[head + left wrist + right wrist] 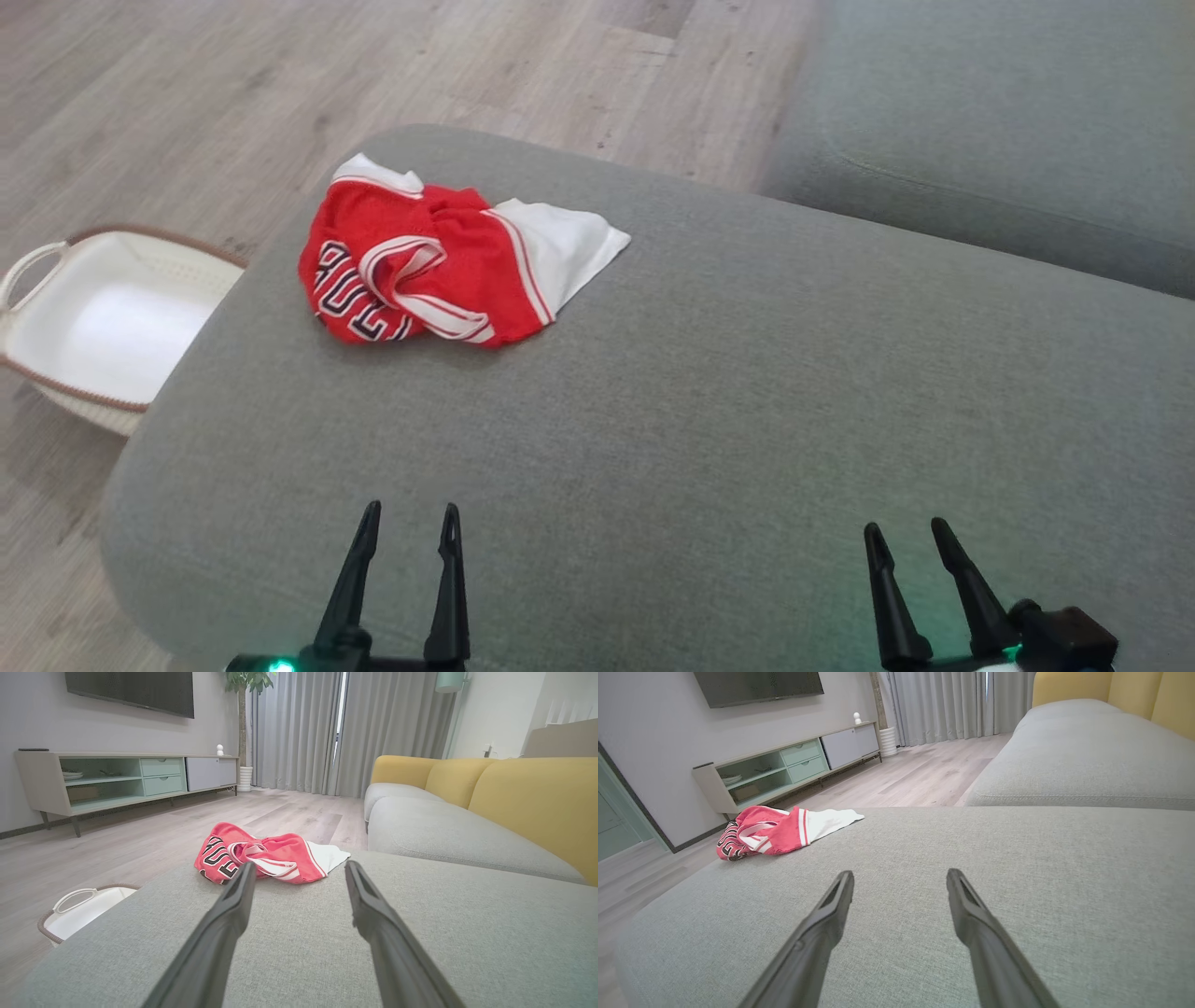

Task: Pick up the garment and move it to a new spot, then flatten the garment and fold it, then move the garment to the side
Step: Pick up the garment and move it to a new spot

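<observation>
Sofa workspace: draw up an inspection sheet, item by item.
Surface: grey sofa cushion, flat and bare in front of the grippers.
Job's things: red and white garment, crumpled and unfolded, near the cushion's far left edge.
Clutter: white basket with a brown rim, on the floor beside the cushion's left edge; what shows of its inside looks empty.
Grippers: left gripper and right gripper at the near edge, jaws open, holding nothing, apart from the garment.
Cables: nothing seen.
Surroundings: wooden floor, TV stand, television, curtains, yellow backrests.
</observation>
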You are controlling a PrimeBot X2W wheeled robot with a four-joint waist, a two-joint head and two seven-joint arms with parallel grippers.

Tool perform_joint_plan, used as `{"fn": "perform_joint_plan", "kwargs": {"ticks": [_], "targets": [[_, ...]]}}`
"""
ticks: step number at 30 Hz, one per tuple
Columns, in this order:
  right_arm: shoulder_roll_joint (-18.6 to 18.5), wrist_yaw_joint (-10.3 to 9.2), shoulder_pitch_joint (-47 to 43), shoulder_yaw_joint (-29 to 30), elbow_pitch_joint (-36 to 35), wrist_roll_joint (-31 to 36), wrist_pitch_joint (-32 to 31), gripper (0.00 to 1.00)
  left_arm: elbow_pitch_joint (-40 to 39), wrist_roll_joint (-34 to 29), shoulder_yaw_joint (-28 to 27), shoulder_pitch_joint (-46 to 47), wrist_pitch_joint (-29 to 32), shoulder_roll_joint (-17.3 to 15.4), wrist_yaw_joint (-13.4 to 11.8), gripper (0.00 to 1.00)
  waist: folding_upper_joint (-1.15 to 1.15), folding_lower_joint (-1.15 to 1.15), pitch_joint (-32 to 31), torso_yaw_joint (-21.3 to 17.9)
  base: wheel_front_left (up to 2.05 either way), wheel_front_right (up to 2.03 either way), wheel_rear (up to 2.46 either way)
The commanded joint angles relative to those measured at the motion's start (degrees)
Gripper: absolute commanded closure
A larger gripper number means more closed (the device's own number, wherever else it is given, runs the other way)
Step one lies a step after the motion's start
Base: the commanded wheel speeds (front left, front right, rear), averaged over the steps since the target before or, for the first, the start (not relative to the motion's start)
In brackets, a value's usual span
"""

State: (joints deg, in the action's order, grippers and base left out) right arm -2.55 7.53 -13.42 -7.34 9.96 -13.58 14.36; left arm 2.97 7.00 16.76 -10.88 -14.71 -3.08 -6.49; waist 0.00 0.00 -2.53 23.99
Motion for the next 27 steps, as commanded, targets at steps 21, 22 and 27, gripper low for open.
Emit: {"fn": "perform_joint_plan", "kwargs": {"ticks": [21, 22, 27], "targets": [[-0.9, -0.04, 3.7, -0.9, -2.1, 2.1, 0.6, 0.0, -3.4, -2.3, -2.6, 11.2, -0.3, -0.4, 2.8, 0.0, 0.0, 0.0, 6.4, 2.8, 0.0, 0.0, 0.0], [-1.5, -0.04, 4.3, -1.0, -2.3, 2.5, 0.6, 0.0, -3.8, -2.4, -3.1, 13.4, -0.3, -0.4, 3.1, 0.0, 0.0, 0.0, 7.8, 2.6, 0.0, 0.0, 0.0], [-5.5, -0.04, 8.3, -1.7, -3.0, 3.6, 0.6, 0.0, -4.6, -2.4, -5.5, 26.7, -0.3, -0.7, 5.2, 0.0, 0.0, 0.0, 16.0, 2.2, 0.0, 0.0, 0.0]]}}
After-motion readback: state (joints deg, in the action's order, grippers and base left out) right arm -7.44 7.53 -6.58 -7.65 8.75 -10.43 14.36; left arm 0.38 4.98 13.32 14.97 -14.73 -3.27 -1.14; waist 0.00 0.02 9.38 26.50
